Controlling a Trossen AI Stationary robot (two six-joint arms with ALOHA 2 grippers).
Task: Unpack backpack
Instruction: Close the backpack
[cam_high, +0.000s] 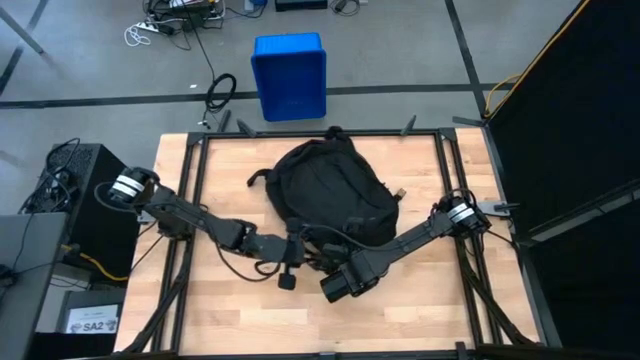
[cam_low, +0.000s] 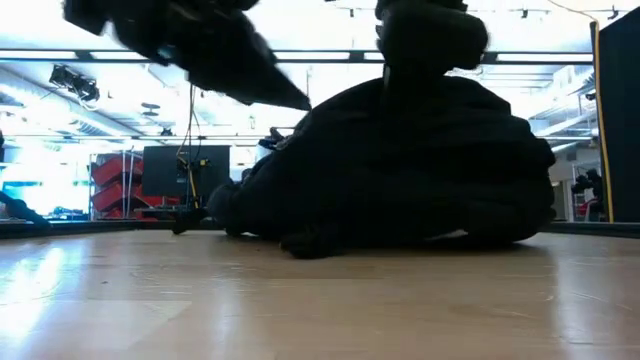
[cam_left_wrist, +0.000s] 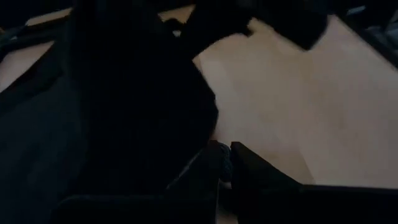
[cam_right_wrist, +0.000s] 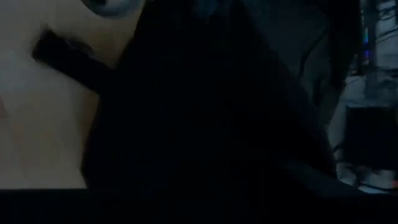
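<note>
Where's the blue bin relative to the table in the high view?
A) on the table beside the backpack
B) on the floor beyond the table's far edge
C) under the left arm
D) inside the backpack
B: the blue bin sits on the grey floor past the table edge, apart from the backpack.

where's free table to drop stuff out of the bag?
Bare wood along the table front edge, its left side past the left arm, and its right front corner. Crowded at centre: backpack, with both claws, left and right, working at its near edge.

Matt black cloth backpack (cam_high: 335, 190) on smooth, lightly glossy wooden table (cam_high: 420, 300).
</note>
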